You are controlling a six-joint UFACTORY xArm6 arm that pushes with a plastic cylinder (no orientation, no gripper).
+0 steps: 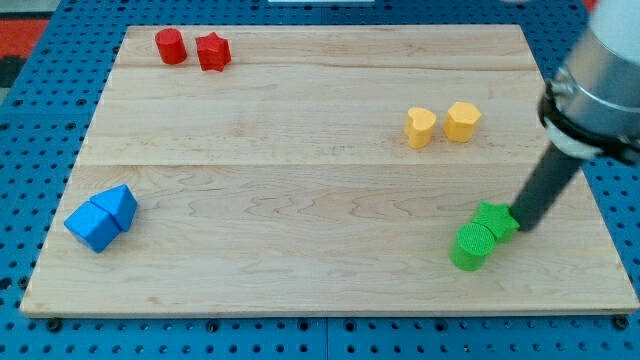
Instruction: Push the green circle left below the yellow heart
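The green circle lies near the view's bottom right, touching a green star-like block on its upper right. The yellow heart sits up and to the left of them, with a yellow hexagon-like block beside it on the right. My tip is at the right side of the green star-like block, touching it or nearly so. The rod slants up to the right toward the arm body at the view's top right.
A red cylinder and a red star are at the top left. A blue cube and a blue triangle touch at the lower left. The wooden board lies on a blue pegboard.
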